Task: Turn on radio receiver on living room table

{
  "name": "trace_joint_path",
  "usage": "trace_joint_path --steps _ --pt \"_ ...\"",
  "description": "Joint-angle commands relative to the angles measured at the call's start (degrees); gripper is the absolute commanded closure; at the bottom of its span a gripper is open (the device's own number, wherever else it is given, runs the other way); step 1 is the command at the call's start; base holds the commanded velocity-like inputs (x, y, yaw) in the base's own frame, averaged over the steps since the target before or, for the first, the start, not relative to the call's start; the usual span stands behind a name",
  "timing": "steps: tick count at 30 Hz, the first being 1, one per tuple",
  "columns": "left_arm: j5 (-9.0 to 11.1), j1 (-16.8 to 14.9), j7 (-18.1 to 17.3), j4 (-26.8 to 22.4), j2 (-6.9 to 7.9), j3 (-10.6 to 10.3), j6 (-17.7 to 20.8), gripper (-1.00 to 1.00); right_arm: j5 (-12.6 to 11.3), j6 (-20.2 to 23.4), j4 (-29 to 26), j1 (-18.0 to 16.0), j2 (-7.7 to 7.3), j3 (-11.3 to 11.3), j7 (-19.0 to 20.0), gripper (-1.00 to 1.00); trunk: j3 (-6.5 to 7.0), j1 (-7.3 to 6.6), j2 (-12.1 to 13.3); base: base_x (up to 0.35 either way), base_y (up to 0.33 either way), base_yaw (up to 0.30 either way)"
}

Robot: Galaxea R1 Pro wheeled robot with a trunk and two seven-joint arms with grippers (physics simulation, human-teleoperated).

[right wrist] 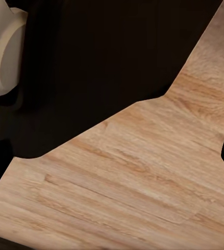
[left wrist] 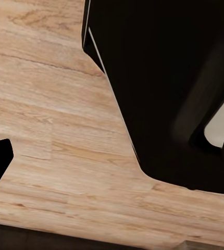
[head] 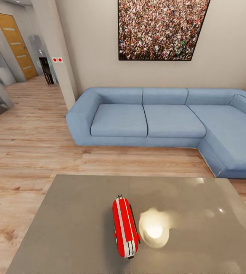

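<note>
Radio (head: 125,227) sits narrow-end-on around the desk's (head: 73,224) middle; a clumsy reach could tip it. Both arms' fingers look open.

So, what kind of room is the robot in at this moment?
It looks like a living room in a home: a blue L-shaped sofa stands on a wood plank floor, a large crowd picture hangs above it, and a low glossy table carries a small red radio.
</note>
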Motion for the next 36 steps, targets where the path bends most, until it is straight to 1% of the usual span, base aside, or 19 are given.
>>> trace_joint_path --steps 1,36 --pt "0.00 0.00 0.00 0.00 0.00 0.00 0.00 -1.00 0.00 0.00 0.00 0.00 0.00 0.00 0.00 -1.00 -0.10 0.00 0.00 0.000 0.000 0.000" --pt "0.00 0.00 0.00 0.00 0.00 0.00 0.00 -1.00 0.00 0.00 0.00 0.00 0.00 0.03 0.00 -1.00 -3.33 0.00 0.00 0.000 0.000 0.000"
